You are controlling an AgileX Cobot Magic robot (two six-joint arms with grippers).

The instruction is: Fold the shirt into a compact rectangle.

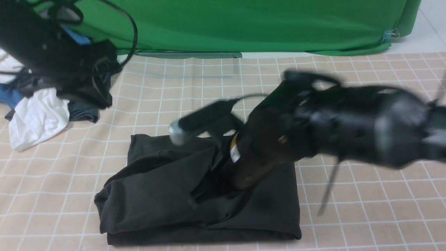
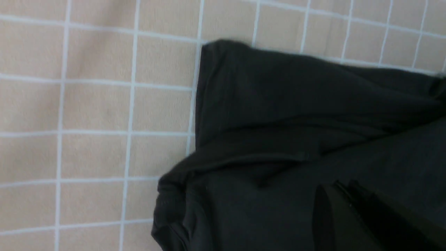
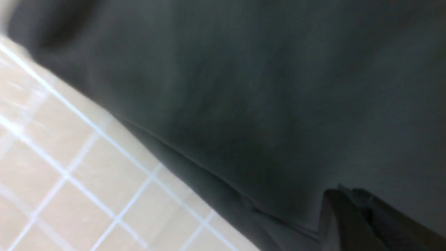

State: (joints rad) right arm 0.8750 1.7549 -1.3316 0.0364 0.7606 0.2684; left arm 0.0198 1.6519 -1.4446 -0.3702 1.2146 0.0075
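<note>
The black shirt lies folded into a rough, rumpled rectangle on the beige checked cloth. Loose folds bunch at its middle and left side. My right gripper reaches in from the right, blurred, with its tip raised above the middle of the shirt. In the right wrist view its fingertips are pressed together over the dark fabric, and no cloth shows between them. My left gripper hangs raised at the upper left, away from the shirt. It is shut and empty, above a corner of the shirt.
A pile of other clothes sits at the far left: a white garment and a dark grey one. A green backdrop hangs behind the table's far edge.
</note>
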